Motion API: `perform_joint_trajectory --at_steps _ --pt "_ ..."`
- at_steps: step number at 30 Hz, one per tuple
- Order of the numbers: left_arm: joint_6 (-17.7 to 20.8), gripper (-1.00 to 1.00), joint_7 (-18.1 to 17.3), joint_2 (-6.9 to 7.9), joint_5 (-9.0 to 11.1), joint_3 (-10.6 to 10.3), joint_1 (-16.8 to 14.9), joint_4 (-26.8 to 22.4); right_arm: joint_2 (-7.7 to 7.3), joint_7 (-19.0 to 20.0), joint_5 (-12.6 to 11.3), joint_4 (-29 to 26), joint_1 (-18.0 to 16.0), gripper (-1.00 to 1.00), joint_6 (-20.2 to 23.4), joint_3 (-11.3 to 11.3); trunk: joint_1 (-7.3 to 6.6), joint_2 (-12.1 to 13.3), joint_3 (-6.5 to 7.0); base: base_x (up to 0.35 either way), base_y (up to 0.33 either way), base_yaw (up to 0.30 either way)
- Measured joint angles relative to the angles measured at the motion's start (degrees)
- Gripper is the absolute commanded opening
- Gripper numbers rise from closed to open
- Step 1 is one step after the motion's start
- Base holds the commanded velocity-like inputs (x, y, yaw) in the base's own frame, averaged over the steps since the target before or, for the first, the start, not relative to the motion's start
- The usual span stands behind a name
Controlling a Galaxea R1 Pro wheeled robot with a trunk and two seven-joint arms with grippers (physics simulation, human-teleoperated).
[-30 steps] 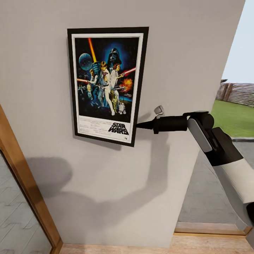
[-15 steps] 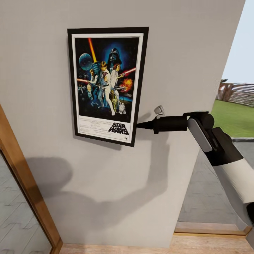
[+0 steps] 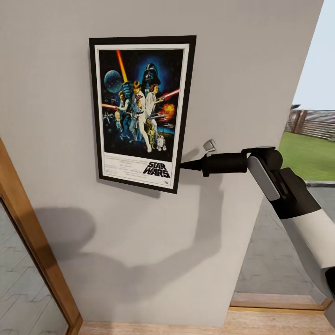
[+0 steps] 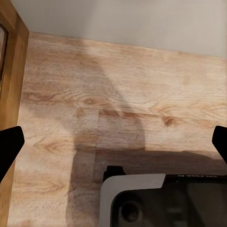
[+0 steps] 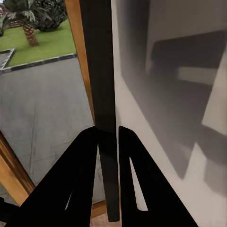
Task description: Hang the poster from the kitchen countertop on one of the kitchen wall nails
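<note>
Fingers of the right gripper (image 3: 182, 164) pinch the right edge of the poster (image 3: 142, 111) near its lower corner, at centre frame in the head view. The right wrist view confirms it: the two dark fingers (image 5: 85, 175) close on the black frame edge, which runs straight up between them, with the grey wall (image 5: 189, 109) on one side and the outdoor paving on the other. So this gripper is clamped on the poster.

The poster stands upright, a little off the wall (image 3: 242, 70) in the upper left-centre of the head view, its long axis vertical and only slightly tilted. From the gripper it lies to the left and upward; the forearm slants up from the lower right.

No nail can be made out; if one is near the poster, it is hidden behind the frame.

The left gripper (image 4: 113, 142) hangs low, its finger tips wide apart at the left and right edges of its wrist view over the wood floor (image 4: 118, 85), holding nothing. The right arm is plainly the one nearer.

Judging by this, the poster is not hung yet; what remains is likely to bring it to a nail, then let go and draw the fingers out rightward along the wall, without dragging the frame sideways.
</note>
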Motion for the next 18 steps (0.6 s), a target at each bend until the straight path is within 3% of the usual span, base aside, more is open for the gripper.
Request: perform_joint_trajectory --at_steps 18 --pt "0.0 1.0 -0.1 0.0 0.0 0.0 0.0 0.0 0.0 0.0 0.0 0.0 0.0 -1.0 0.0 0.0 0.0 0.0 0.0 0.0 0.074 0.0"
